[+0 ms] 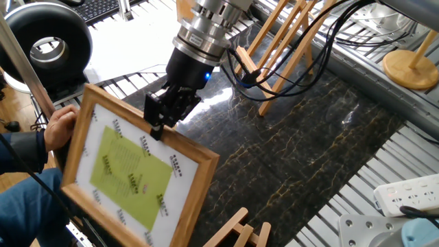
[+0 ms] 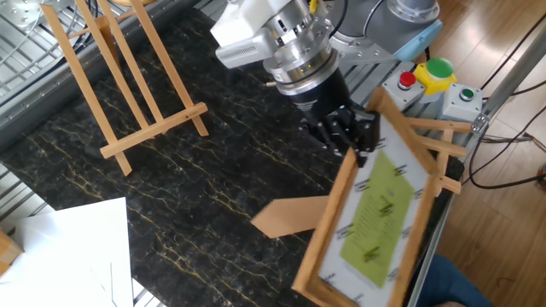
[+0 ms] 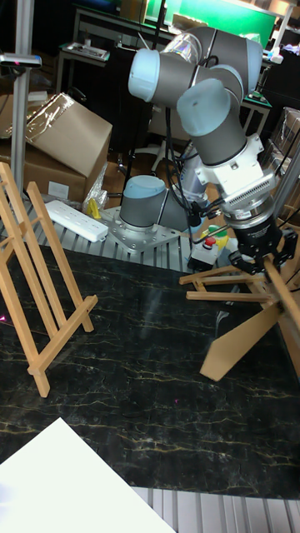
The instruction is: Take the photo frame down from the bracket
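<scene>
The photo frame [image 1: 130, 171] is a large light-wood rectangle with a white mat and a yellow-green picture, and it leans steeply over the front left of the dark marble table. My gripper [image 1: 160, 118] is shut on its top rail. The other fixed view shows the gripper [image 2: 354, 141] clamping that rail, with the photo frame [image 2: 375, 222] blurred and its wooden back prop [image 2: 286, 217] on the table. The bracket [image 1: 288, 48], an upright A-frame easel, stands bare behind the arm and apart from the frame; this bracket [image 2: 128, 77] has nothing on its ledge.
A person's hand [image 1: 58, 127] holds the frame's left edge. A flat-folded wooden easel [image 2: 431, 128] lies under the frame's far side. White paper [image 2: 68, 247], a power strip [image 1: 405, 192], a red stop button [image 2: 407, 81] and a round wooden stand [image 1: 411, 68] ring the table.
</scene>
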Robot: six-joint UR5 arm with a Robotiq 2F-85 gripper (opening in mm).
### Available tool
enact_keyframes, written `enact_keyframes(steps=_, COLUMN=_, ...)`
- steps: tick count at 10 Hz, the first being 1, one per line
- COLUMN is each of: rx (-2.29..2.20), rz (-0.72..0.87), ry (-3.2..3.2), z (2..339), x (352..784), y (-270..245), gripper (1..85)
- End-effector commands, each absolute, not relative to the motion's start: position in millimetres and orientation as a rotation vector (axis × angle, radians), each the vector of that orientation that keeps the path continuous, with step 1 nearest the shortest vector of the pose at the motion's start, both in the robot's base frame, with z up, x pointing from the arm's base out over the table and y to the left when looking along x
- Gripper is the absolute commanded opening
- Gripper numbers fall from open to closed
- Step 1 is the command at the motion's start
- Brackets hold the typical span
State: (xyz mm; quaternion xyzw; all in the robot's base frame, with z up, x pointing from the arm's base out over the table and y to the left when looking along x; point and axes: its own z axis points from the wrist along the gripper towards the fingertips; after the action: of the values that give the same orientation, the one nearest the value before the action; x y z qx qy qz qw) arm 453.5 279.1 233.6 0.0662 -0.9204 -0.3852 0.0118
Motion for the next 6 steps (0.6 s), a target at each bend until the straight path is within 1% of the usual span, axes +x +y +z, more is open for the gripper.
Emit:
enact_keyframes(steps=1, rx=0.23, rz=-1.323, ry=-2.794, z=253.5, x=446.7, y=293.3, gripper=1.3)
enact_keyframes(steps=4, rx=0.265, rz=-1.309, ry=-2.797, z=246.1, x=443.6, y=286.7, gripper=1.3)
enact_keyframes(steps=6, rx=0.305, rz=-1.236, ry=-2.84, z=216.6, x=442.5, y=264.5, gripper=1.3)
